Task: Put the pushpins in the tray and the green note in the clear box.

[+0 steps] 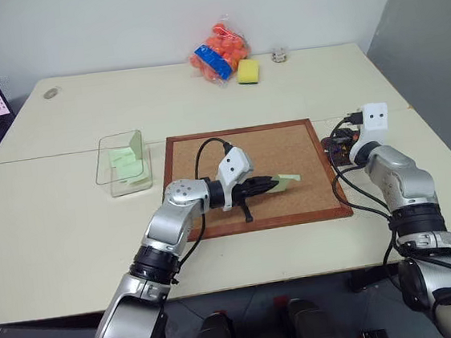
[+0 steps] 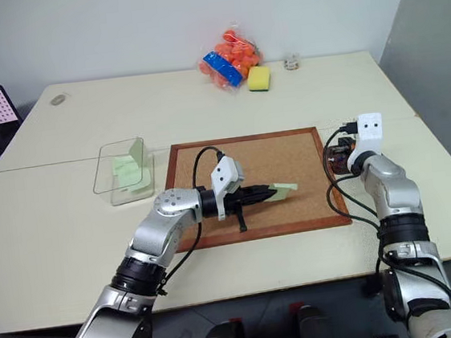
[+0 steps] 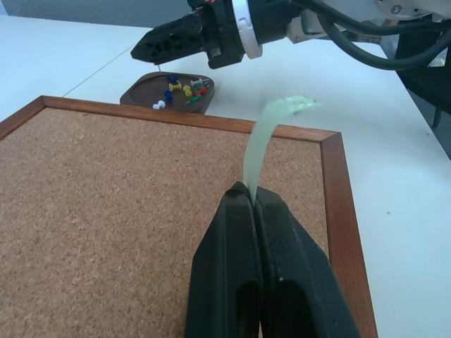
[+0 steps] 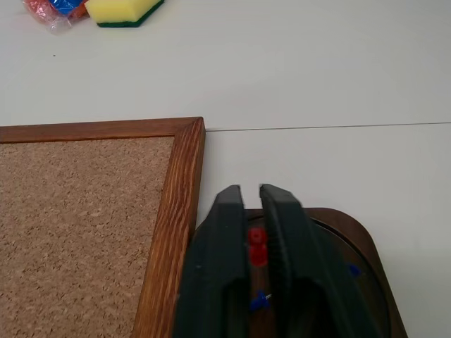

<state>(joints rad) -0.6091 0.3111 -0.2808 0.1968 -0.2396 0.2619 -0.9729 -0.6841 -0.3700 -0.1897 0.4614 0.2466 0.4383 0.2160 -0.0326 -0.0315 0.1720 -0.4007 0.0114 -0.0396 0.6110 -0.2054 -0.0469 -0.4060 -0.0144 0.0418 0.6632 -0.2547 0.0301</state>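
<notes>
Above the middle of the cork board (image 1: pixel 289 158), the left gripper (image 3: pixel 252 193) is seen with its two black fingers pressed together on one edge of the green note (image 3: pixel 262 137), which stands up from the fingertips and curls over at its free end, clear of the cork. In the head views the gripper is pointed toward the robot's right, with the pale slip projecting beyond its tip. Just off the board's right frame, on the table (image 1: pixel 71 234), the tray (image 3: pixel 141 96) is found, and pushpins (image 3: pixel 184 90) in blue, yellow, red, green and white are seen lying in it. The right gripper (image 4: pixel 252 198) is held directly over the tray; its fingers are parted by a narrow gap, and a red pushpin (image 4: pixel 256 246) is visible in that gap, though whether it is gripped or already resting in the dish cannot be told. The clear box (image 1: pixel 104 153) is placed on the table to the left of the board, apart from its frame, with pale green slips already inside it. At the table's far edge a yellow sponge (image 1: pixel 248 71) is seen beside a bag of orange items (image 1: pixel 225 46).
</notes>
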